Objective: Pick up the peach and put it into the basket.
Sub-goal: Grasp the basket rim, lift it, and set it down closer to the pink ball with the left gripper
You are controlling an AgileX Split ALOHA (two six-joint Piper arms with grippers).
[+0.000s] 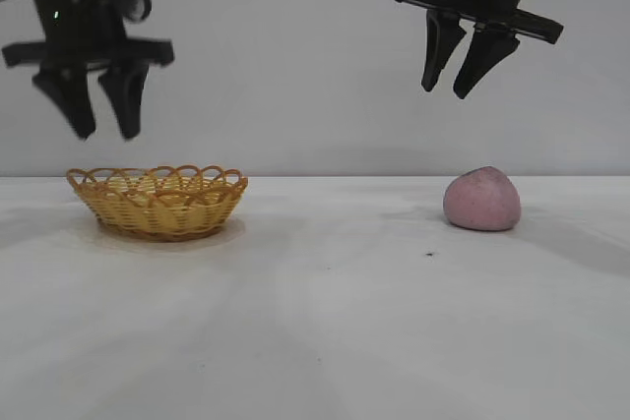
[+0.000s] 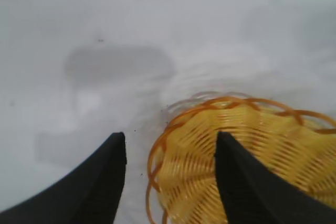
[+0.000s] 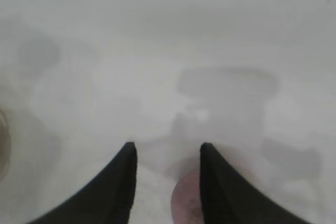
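Peach [image 1: 481,200] sits on the table [image 1: 325,322] at the right, well apart from the basket [image 1: 157,202] at the left. My right gripper [image 1: 459,74] hangs above it, fingers parted and empty, placed to come down around the fruit. My left gripper [image 1: 98,110] hovers over the basket, spread and holding nothing, so I judge the left should do the carrying.

Below the right gripper's [image 1: 445,86] parted jaws lies open air down to the peach [image 1: 481,200]. Bare surface [image 1: 335,272] separates the peach and the basket [image 1: 157,202], which sits under the left gripper's [image 1: 106,132] jaws.
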